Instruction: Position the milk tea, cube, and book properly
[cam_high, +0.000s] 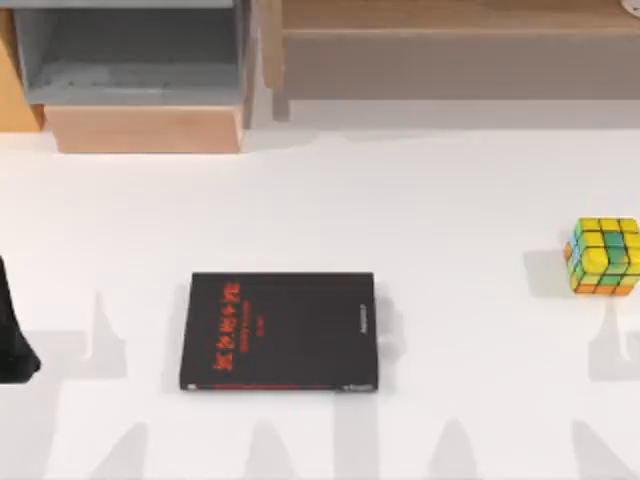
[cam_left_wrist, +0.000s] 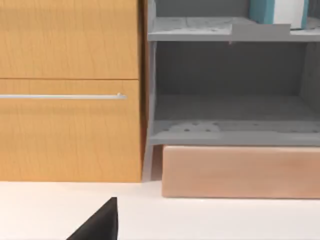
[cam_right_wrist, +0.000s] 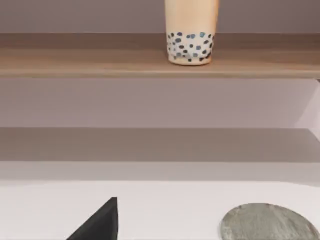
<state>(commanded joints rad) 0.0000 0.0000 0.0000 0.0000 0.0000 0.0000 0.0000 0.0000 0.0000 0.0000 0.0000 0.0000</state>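
Observation:
The book (cam_high: 280, 331) lies flat on the white table, left of centre, black cover up with red characters. The cube (cam_high: 604, 256), tiled in yellow, green and orange, stands near the table's right edge, far from the book. The milk tea (cam_right_wrist: 190, 35), a peach-coloured cup with dark pearls at its bottom, stands upright on a wooden shelf (cam_right_wrist: 75, 62) in the right wrist view. My left arm (cam_high: 12, 335) is parked at the table's left edge, well left of the book. A black part of my right gripper (cam_right_wrist: 100, 224) shows low in the right wrist view.
A grey open shelf unit (cam_high: 130, 60) on a wooden base (cam_high: 145, 128) stands at the back left, beside a wooden cabinet (cam_left_wrist: 70, 90). A teal and white item (cam_left_wrist: 277, 11) sits on its upper level. A long wooden shelf (cam_high: 450, 60) runs along the back right. A grey round disc (cam_right_wrist: 267, 224) lies on the table.

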